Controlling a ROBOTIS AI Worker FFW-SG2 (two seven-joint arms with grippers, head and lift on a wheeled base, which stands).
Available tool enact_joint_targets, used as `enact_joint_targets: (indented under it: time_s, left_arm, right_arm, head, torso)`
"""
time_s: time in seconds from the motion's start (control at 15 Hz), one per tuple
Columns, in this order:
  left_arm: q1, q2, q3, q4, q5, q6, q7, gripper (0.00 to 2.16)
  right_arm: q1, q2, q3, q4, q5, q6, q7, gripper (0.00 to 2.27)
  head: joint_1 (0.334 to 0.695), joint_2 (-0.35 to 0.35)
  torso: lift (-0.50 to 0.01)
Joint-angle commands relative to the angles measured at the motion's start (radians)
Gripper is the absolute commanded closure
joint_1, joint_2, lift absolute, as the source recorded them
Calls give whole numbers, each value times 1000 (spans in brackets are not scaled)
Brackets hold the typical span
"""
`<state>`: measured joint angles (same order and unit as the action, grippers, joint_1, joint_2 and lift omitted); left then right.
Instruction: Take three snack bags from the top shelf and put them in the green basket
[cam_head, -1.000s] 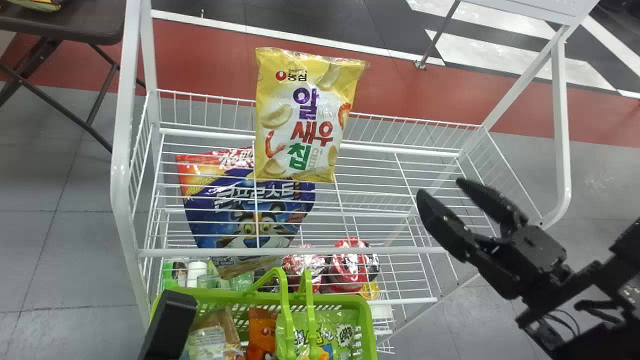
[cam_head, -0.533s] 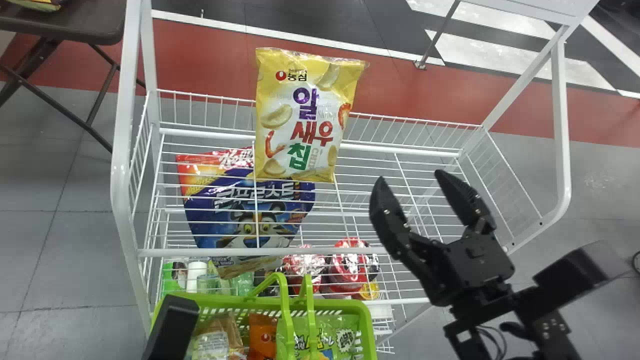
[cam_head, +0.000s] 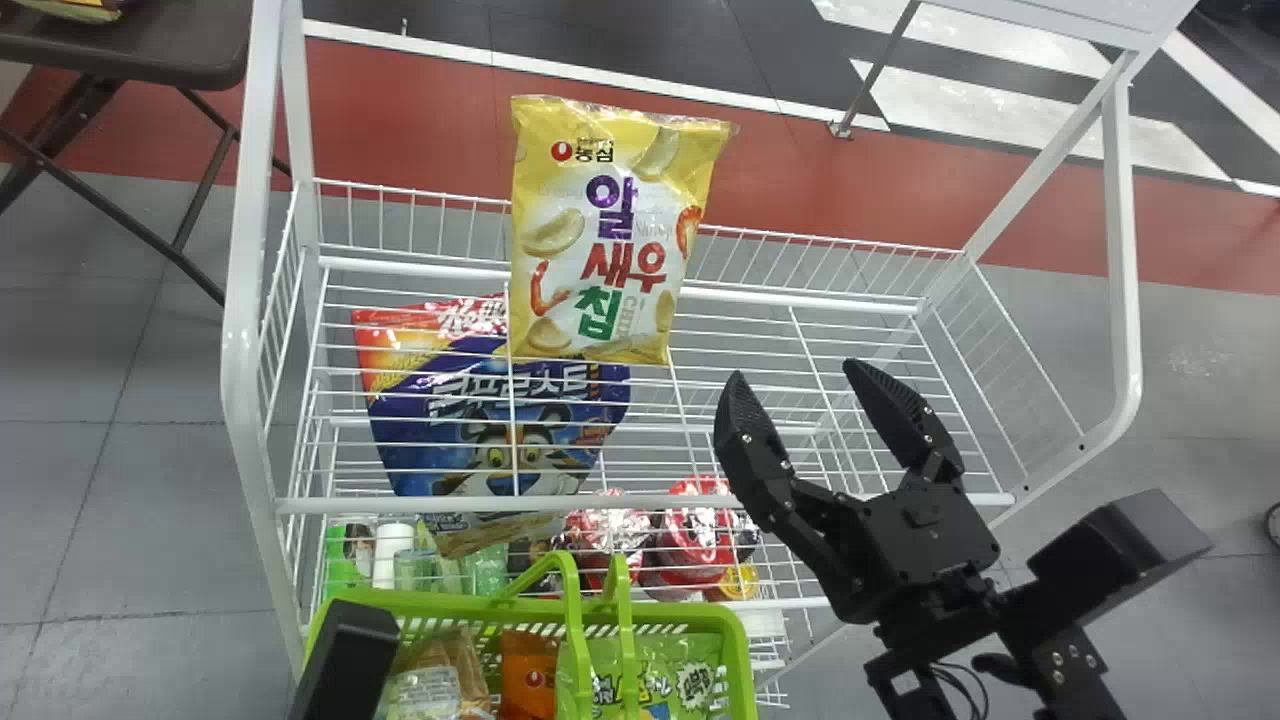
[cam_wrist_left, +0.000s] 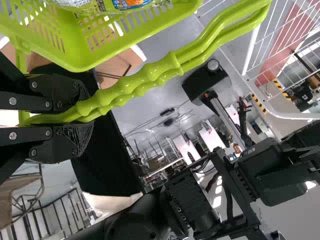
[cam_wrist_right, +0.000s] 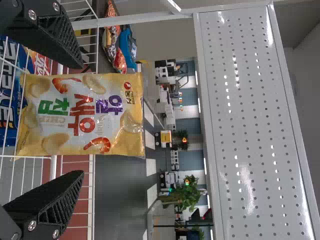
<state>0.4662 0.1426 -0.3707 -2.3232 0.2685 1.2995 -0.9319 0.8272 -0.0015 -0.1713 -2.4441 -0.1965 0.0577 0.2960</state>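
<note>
We find the yellow snack bag upright on the top shelf, near its back edge and left of the middle, printed front toward the robot. Its upper part rises above the wire rail. The right gripper is over the shelf's front edge, right of the middle, with its fingers spread and nothing between them; the bag is apart from it. Below the top shelf, toward the left end, we note a blue cereal bag. The green basket is before the rack's front edge, toward the left corner, and contains a brown packet, an orange bag and a green bag. At the basket's left side is the left gripper; the left wrist view shows its fingers closed around the paired handles. Beyond the rack's back left corner, packets lie on a dark table.
</note>
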Motion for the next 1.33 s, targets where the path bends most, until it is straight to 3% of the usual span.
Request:
enact_joint_targets:
  time_s: [0.0,1.27]
  left_arm:
    - [0,0,-5,-1,-3,1,1,1045]
    - [6,0,1,-11,-14,4,7,1048]
  right_arm:
    - [0,2,-5,0,-6,0,0,60]
    - [-16,2,-7,13,-30,0,0,60]
  head:
    - [695,-350]
    - [695,-350]
  torso:
    - [-41]
    - [-41]
